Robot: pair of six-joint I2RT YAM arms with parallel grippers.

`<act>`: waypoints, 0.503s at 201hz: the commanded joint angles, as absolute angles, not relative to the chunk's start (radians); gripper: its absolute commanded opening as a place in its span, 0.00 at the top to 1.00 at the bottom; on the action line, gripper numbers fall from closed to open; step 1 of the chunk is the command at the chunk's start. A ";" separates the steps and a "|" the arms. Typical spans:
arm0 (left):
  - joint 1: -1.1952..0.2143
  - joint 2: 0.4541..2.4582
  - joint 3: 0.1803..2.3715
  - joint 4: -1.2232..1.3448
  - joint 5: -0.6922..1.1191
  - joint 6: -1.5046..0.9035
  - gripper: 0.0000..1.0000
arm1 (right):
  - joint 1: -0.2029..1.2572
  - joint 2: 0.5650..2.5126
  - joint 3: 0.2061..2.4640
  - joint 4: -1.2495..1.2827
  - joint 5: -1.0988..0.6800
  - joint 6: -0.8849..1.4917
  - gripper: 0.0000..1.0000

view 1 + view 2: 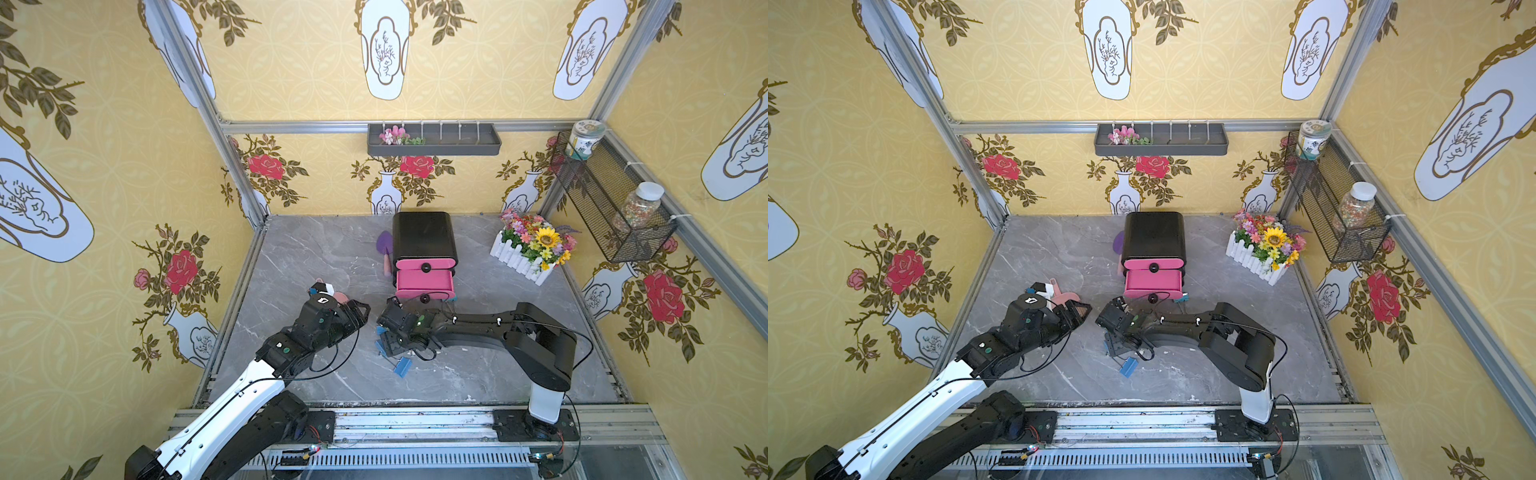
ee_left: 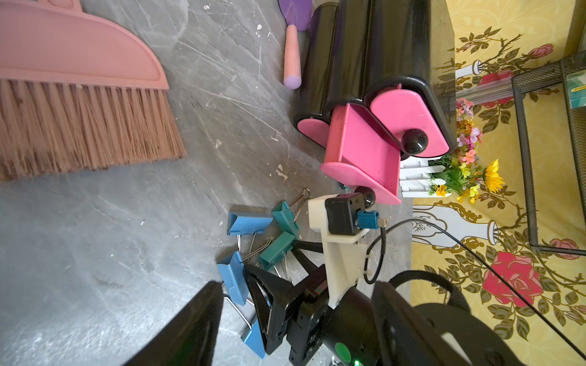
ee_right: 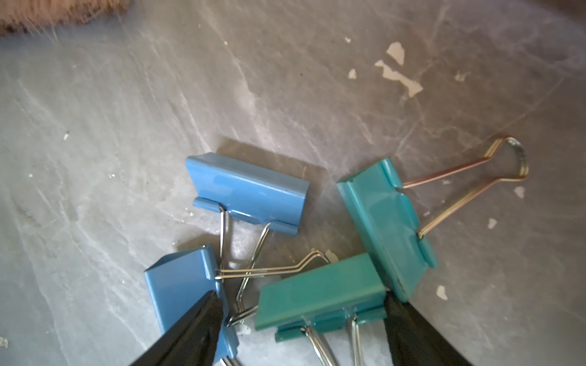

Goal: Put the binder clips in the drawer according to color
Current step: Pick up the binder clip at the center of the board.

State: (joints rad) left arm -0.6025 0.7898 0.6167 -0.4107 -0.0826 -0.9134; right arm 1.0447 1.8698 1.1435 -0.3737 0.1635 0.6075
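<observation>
A grey marbled table, walled in floral yellow paper, carries the whole scene. The left arm comes in from the near edge. Its left fingers are spread wide above the table with nothing between them, near a pink hand broom lying flat.

The right arm lies low across the table toward the middle. Its right fingers point down into a loose pile of binder clips, parted wide and gripping nothing. In the right wrist view a teal clip lies between the two tips. One tip is at the clip's end; the other is in front of a blue clip, with a gap left to the teal one.

The drawer, a black rounded cabinet with three pink fronts, stands at the back centre of the table. Its middle drawer is pulled out, and the top and bottom ones are shut. A white picket box of artificial flowers sits off to the cabinet's right. A purple trowel with a pink handle lies just beside its left wall.

The clips lie on the table in front of the open drawer, under the right wrist. Two blue and two teal are bunched there with their wire handles crossing. A lone blue clip lies apart, nearer the front edge. One more teal piece, apparently a clip, shows just beside the open drawer's front.
</observation>
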 commanded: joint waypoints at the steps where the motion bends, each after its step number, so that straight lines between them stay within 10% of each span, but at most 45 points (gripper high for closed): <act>1: -0.601 0.790 0.606 -0.383 -0.069 -0.916 0.20 | 1.045 1.878 1.155 -0.372 0.200 0.570 0.18; 101: -0.601 0.802 0.604 -0.362 -0.054 -0.925 0.21 | 1.053 1.883 1.160 -0.374 0.202 0.566 0.39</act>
